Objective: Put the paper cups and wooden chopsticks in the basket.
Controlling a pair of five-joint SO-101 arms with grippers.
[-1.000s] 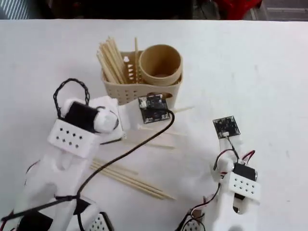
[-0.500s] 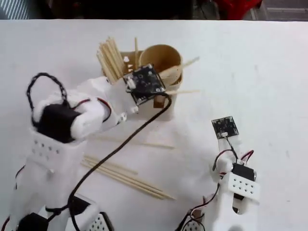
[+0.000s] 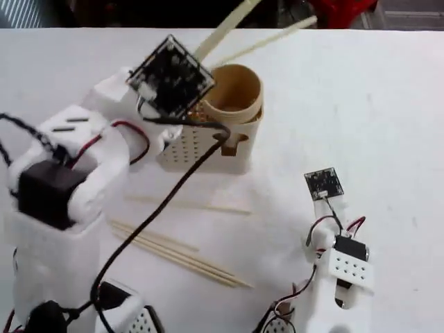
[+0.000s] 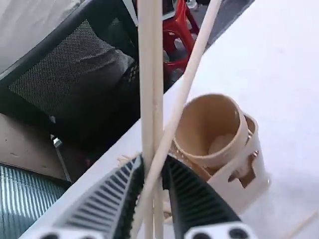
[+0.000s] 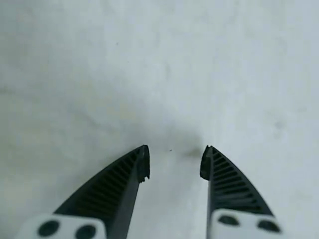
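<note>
Now I see my left gripper (image 4: 152, 169) clamping wooden chopsticks (image 4: 149, 74) near the basket (image 3: 208, 149); my right gripper (image 5: 174, 164) gapes over the table (image 5: 159, 59).

One basket (image 3: 208, 149), two cups (image 3: 236, 97), three held chopsticks (image 4: 149, 74).

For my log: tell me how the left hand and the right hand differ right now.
The left hand is shut on wooden chopsticks; the right hand is open and holds nothing. The left hand is beside the basket with the paper cups; the right hand is over bare table. Both have black ribbed insides.
</note>
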